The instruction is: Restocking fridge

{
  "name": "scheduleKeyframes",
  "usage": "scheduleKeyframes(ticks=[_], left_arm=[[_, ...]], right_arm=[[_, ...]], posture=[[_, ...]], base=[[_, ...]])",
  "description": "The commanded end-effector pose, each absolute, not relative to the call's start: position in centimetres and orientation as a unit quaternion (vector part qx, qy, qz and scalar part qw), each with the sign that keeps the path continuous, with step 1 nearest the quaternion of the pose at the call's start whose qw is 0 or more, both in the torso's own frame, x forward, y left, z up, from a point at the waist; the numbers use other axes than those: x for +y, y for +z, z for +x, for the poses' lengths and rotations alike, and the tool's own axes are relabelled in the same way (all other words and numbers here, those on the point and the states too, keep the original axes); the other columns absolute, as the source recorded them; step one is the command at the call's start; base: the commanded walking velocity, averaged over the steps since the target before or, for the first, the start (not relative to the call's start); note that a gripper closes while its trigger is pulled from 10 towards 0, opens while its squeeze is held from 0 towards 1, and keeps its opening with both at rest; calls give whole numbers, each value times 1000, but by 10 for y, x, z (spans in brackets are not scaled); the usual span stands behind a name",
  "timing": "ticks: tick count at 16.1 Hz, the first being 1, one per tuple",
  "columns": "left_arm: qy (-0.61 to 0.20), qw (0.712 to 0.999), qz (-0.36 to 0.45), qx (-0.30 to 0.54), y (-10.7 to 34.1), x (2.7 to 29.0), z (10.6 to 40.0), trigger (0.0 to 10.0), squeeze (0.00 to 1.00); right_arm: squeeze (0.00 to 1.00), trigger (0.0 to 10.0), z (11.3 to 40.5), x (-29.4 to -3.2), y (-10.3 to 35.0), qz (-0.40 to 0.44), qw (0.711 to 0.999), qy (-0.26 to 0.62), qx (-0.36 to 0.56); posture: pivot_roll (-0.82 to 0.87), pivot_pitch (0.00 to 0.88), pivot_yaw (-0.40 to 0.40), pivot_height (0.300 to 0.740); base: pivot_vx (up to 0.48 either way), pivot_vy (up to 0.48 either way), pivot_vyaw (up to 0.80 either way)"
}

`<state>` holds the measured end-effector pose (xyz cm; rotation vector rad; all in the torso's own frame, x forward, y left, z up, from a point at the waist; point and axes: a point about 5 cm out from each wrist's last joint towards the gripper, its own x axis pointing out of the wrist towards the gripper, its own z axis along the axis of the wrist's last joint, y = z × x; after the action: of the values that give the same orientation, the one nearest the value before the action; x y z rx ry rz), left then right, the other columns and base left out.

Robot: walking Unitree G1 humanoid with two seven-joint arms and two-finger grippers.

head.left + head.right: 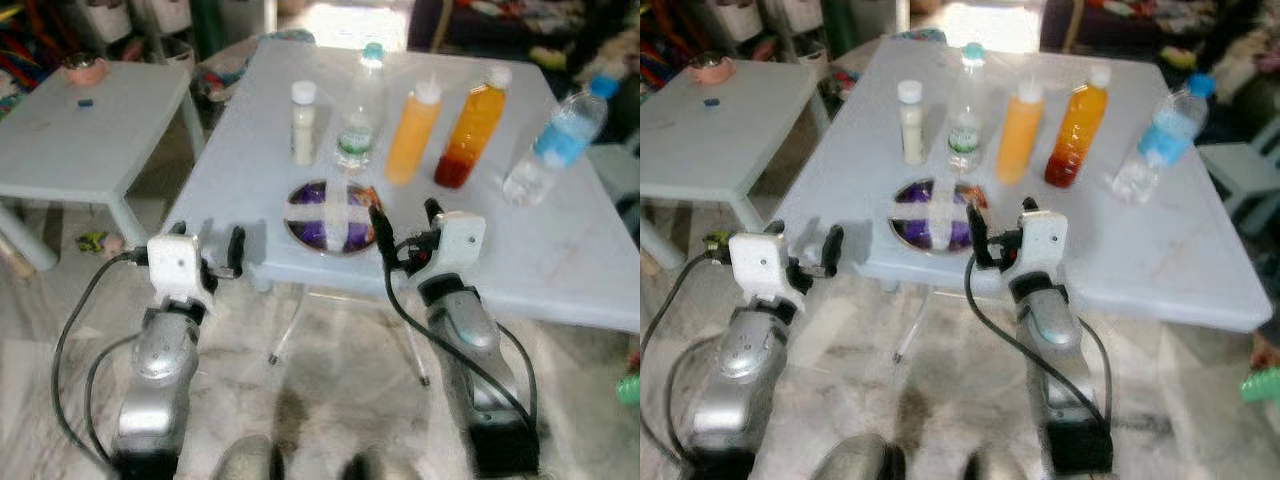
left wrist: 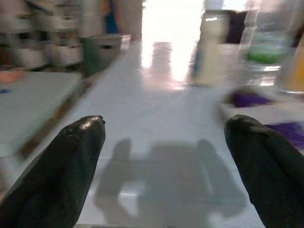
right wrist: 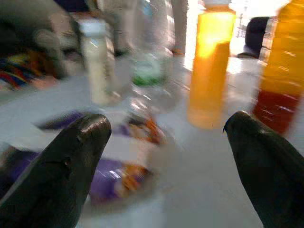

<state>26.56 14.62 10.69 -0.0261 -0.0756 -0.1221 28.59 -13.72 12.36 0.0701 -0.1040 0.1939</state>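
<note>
Hands, right hand (image 1: 404, 222) and left hand (image 1: 212, 255), hover spread and empty at the counter (image 1: 560, 260) edge, while the orange juice bottle (image 1: 413, 132) beyond looks slick and heavy, best gripped mid-body.

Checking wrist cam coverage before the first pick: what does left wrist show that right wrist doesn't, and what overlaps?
Left wrist alone: the low side table with a pink bowl, plus storage bins behind.
Right wrist alone: the bottle with the dark red bottom.
Both: the orange juice bottle, the white bottle, the clear green-label water bottle, the purple round container, the white tabletop.
</note>
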Motion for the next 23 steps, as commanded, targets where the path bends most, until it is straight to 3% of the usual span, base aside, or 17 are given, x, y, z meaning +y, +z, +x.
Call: scheduleKeyframes(ticks=[1, 7, 15, 23], left_arm=[[-57, 998, -9, -41, 109, 151, 265, 10000, 0], [-64, 997, -12, -45, 110, 149, 265, 10000, 0], [-69, 997, -8, -45, 112, 149, 261, 10000, 0], [-78, 996, 3, -46, 115, 149, 261, 10000, 0]], right_arm=[[0, 10000, 287, -135, 129, 38, 992, 100, -63], [0, 10000, 288, -138, 125, 38, 994, 89, -54], [0, 10000, 314, -148, 123, 54, 995, 82, -30], [0, 10000, 320, -101, 114, 125, 982, 143, 11]], posture=[[53, 53, -30, 740], [54, 62, -32, 740], [78, 85, -23, 740], [99, 97, -23, 740]], base=[[0, 352, 0], [0, 0, -504], [0, 0, 0], [0, 0, 0]])
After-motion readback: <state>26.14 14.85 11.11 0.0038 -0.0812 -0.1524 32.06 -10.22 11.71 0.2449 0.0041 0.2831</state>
